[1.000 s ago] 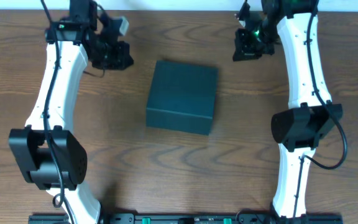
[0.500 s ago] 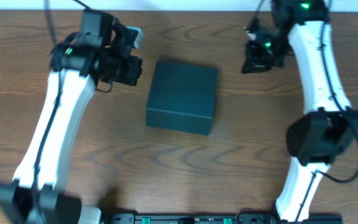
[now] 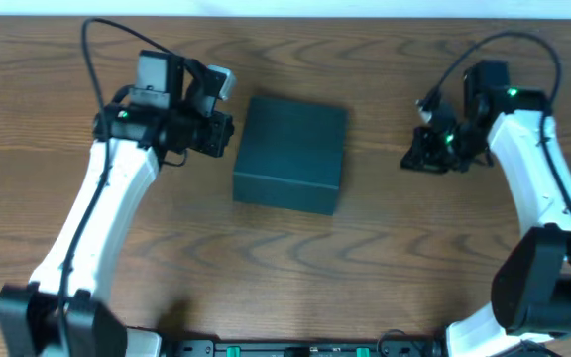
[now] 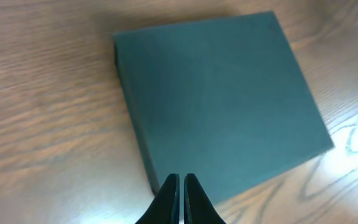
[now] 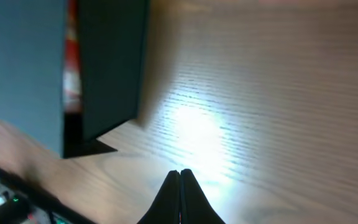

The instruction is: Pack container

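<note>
The left end effector (image 4: 180, 182) is narrowed to a thin slit, and nothing is held between its fingers (image 4: 168, 194). It is placed at the left edge of the container (image 4: 219, 102), toward the far corner; whether that edge is touched cannot be told. The right end effector (image 5: 180, 174) is seen with its fingertips pressed together, empty, over bare desk (image 5: 278, 93) lit by a bright patch. From overhead it is found to the right of the container, well apart from it. The container is set near the middle of the wooden desk, slightly turned, with its right side partly open. The white left arm (image 3: 97, 223) and right arm (image 3: 555, 186) are extended from the near side.
</note>
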`<action>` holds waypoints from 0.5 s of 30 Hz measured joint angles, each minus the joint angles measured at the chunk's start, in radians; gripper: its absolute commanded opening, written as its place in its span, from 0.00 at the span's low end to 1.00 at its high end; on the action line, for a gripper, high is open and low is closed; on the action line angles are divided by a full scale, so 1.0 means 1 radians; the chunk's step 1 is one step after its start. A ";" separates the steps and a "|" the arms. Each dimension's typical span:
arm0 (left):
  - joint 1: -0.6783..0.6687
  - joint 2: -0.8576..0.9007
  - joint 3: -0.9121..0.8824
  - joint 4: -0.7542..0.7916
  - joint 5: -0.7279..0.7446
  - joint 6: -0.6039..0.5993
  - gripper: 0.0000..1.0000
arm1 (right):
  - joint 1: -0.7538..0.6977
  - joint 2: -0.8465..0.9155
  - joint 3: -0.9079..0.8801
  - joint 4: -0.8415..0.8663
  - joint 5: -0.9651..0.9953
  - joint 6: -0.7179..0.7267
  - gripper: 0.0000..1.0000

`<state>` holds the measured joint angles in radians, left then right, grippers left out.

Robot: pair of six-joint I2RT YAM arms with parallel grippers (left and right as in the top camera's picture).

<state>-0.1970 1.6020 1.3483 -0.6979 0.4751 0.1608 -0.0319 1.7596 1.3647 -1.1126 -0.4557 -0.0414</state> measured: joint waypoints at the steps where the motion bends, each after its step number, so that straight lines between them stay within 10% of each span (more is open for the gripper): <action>1: -0.013 0.030 0.000 0.023 0.004 -0.003 0.06 | 0.027 0.000 -0.034 0.044 0.000 0.002 0.02; 15: -0.104 0.187 0.000 0.159 0.023 -0.083 0.06 | 0.210 0.114 -0.128 0.514 0.067 0.272 0.02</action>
<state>-0.3008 1.7889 1.3479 -0.5385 0.4976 0.0780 0.1783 1.8736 1.2366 -0.5983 -0.3889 0.2306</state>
